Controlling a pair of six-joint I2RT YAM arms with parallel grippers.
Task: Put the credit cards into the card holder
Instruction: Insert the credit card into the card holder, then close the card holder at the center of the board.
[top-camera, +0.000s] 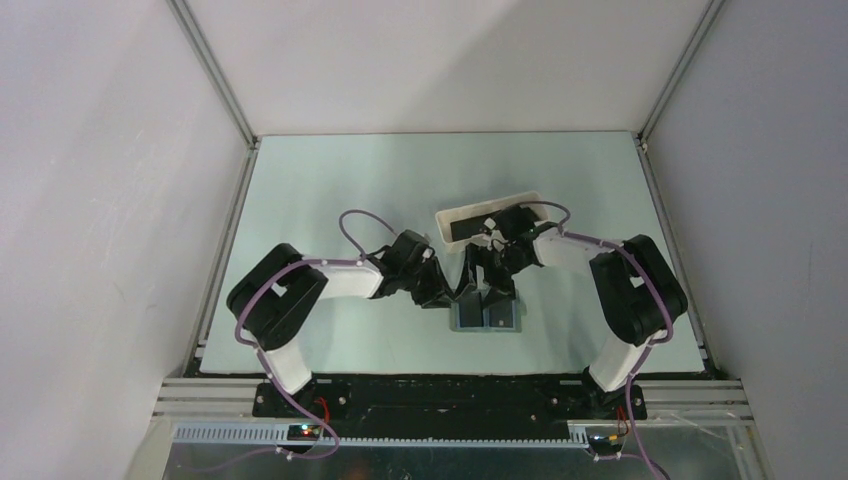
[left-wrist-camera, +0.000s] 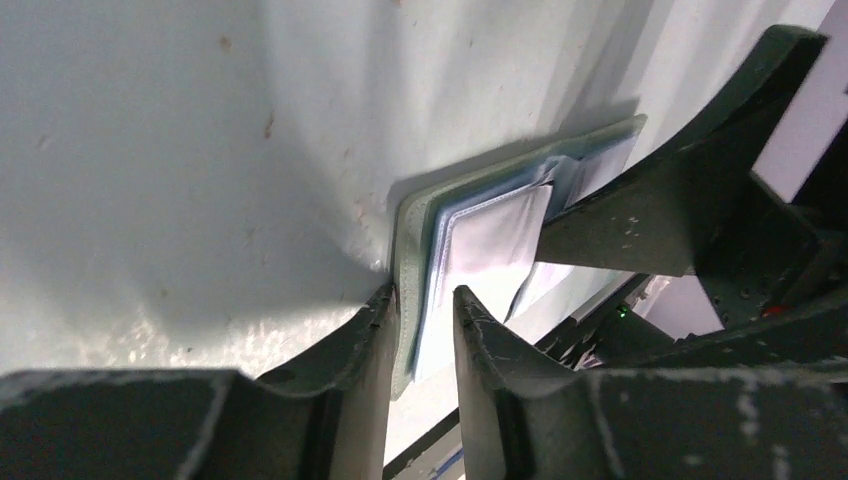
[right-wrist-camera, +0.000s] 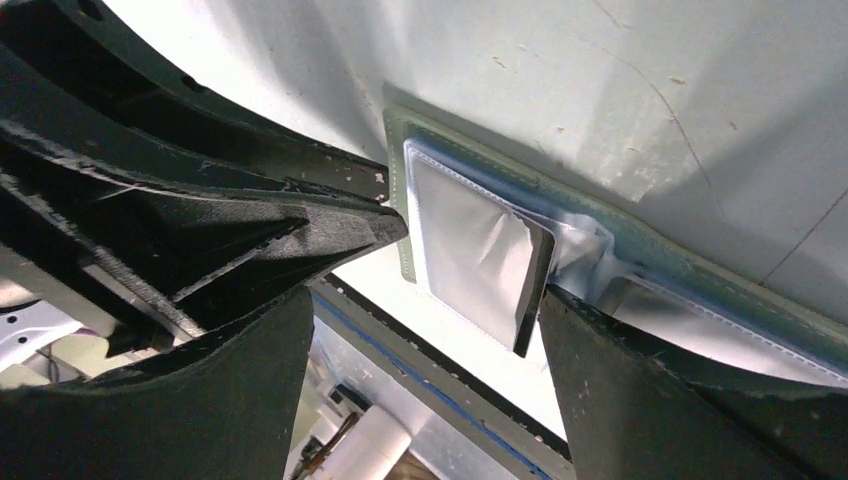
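The grey-green card holder (top-camera: 487, 316) lies open on the table near the front, blue-grey inside up. My left gripper (top-camera: 455, 293) has its fingers narrowly on either side of the card holder (left-wrist-camera: 415, 250) at its left edge, not yet pinching cover and clear sleeves. Above the card holder (right-wrist-camera: 620, 240), my right gripper (top-camera: 500, 272) stands open. A dark credit card (right-wrist-camera: 475, 260) sits tilted in a sleeve, one thin edge resting against my right finger (right-wrist-camera: 640, 390); the other finger is well clear. Another dark credit card (top-camera: 466, 230) lies in the white tray.
A long white tray (top-camera: 490, 207) stands just behind the two grippers. The table's front edge and black frame rail (top-camera: 430, 385) run close below the card holder. White walls enclose the table on three sides.
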